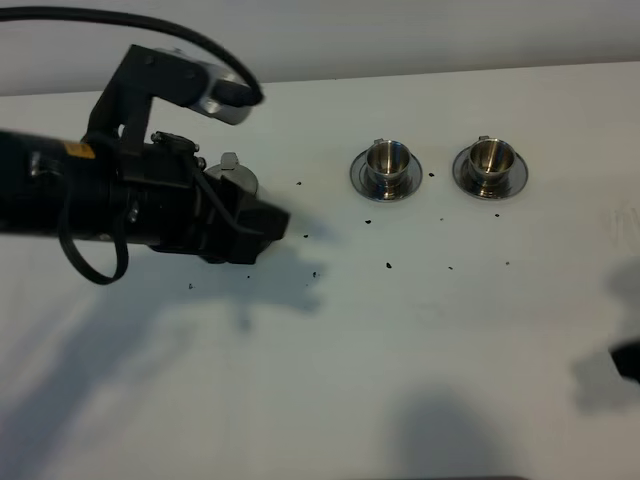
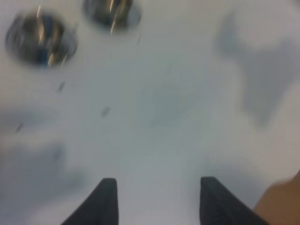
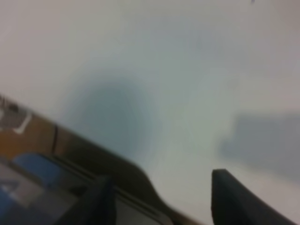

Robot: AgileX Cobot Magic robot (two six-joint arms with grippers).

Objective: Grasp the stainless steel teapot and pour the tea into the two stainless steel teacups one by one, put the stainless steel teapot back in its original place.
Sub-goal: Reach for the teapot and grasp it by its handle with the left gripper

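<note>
presently the left gripper (image 1: 284,222) is held over the white table (image 1: 400,350) at about 9 o'clock from the middle of the high view. In the left wrist view its fingers (image 2: 105,201) are seen spread apart, released, with only bare tabletop between them (image 2: 159,179).

just behind the left arm, at about 10 o'clock, a round shiny steel piece with a small tab on its far side is partly seen. it is taken for the stainless steel teapot (image 1: 240,178), standing on the table. its spout, handle and whatever lies under it are hidden, and it is not touched by the gripper.

the inner teacup (image 1: 386,160) is found at 1 o'clock on its steel saucer (image 1: 360,181). the outer teacup (image 1: 491,157) is found at 2 o'clock on a second saucer (image 1: 516,178), at 3 o'clock from the first and apart from it. whether tea is held in either cannot be told. dark specks (image 1: 388,265) are scattered between the cups and the near edge.

two blurred shiny shapes (image 2: 40,37) (image 2: 112,11) are caught ahead of the left fingers.

the right gripper (image 1: 628,360) is glimpsed at 4 o'clock, by the edge of the high view. in its wrist view it is shown unclenched and empty (image 3: 161,174) above the table edge.
</note>
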